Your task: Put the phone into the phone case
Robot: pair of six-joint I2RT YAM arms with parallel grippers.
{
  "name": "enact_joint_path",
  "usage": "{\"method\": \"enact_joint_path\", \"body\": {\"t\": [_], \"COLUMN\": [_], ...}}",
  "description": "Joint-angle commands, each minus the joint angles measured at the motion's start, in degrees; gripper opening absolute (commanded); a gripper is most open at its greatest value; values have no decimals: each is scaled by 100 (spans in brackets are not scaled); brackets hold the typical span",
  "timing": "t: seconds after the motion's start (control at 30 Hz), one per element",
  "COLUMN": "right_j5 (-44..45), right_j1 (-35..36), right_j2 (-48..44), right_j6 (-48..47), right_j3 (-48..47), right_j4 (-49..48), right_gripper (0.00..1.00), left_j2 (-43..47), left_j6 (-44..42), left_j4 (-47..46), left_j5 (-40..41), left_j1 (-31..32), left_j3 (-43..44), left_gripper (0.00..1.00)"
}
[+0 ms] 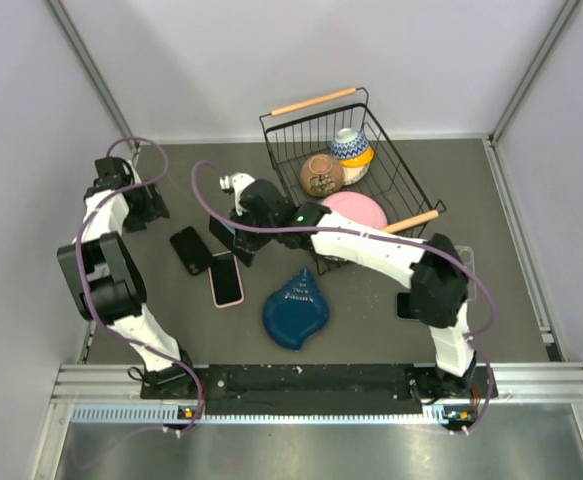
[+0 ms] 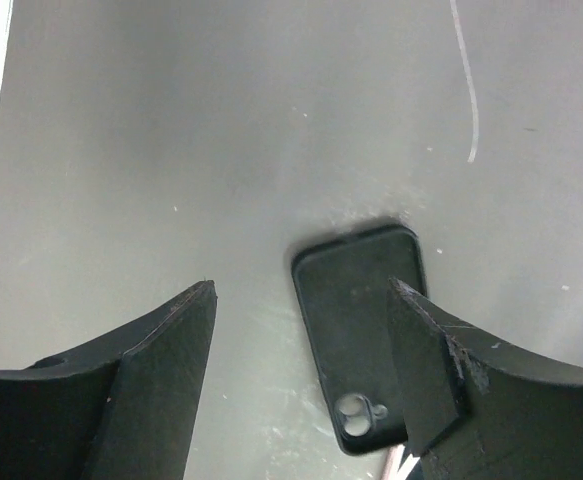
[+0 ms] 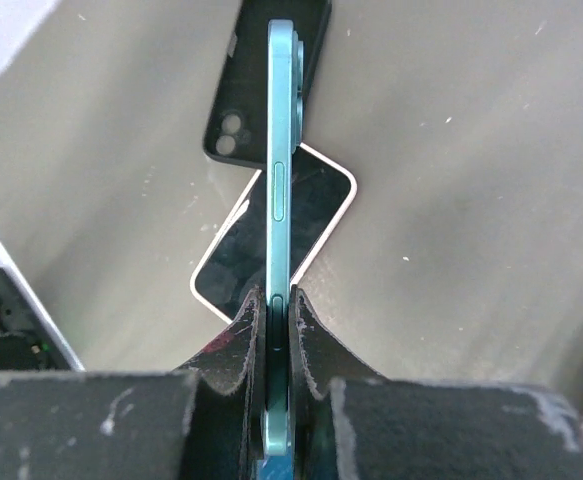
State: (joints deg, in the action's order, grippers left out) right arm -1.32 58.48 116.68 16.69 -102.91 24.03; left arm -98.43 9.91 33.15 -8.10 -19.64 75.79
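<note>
The phone (image 3: 279,150) stands edgewise, clamped in right pincer (image 3: 278,302).

My pincer (image 3: 277,305) clamps a teal phone (image 3: 281,150) edge-on. Beyond my fingertips, a black case (image 3: 229,115) and a pink-rimmed phone (image 3: 323,200) lie flat, close together.

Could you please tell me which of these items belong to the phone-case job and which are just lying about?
For the job: teal phone, clamped edge-on in the right gripper; black phone case, lying flat.
Lying about: pink-edged phone; blue dish; wire basket holding bowls and a pink plate.
</note>
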Motion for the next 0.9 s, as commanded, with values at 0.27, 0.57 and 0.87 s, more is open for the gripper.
{"method": "enact_joint_path", "body": {"t": [0.27, 0.57, 0.87], "right_j5": [-105, -254, -351], "right_j1": [-3, -135, -284], "right_j2": [-1816, -2114, -2290], "right_j6": [-447, -447, -395], "right_j3": [588, 851, 1019], "right_j4": [-795, -935, -1067], "right_gripper": [0, 0, 0], "left_j2": [-1037, -1521, -1908], "left_j6": [-947, -1298, -1352], "left_j4": [509, 482, 526], "left_j5": [-174, 71, 633], "left_j1": [92, 487, 812], "left_j3": [481, 709, 832], "left_gripper": [74, 69, 54]}}
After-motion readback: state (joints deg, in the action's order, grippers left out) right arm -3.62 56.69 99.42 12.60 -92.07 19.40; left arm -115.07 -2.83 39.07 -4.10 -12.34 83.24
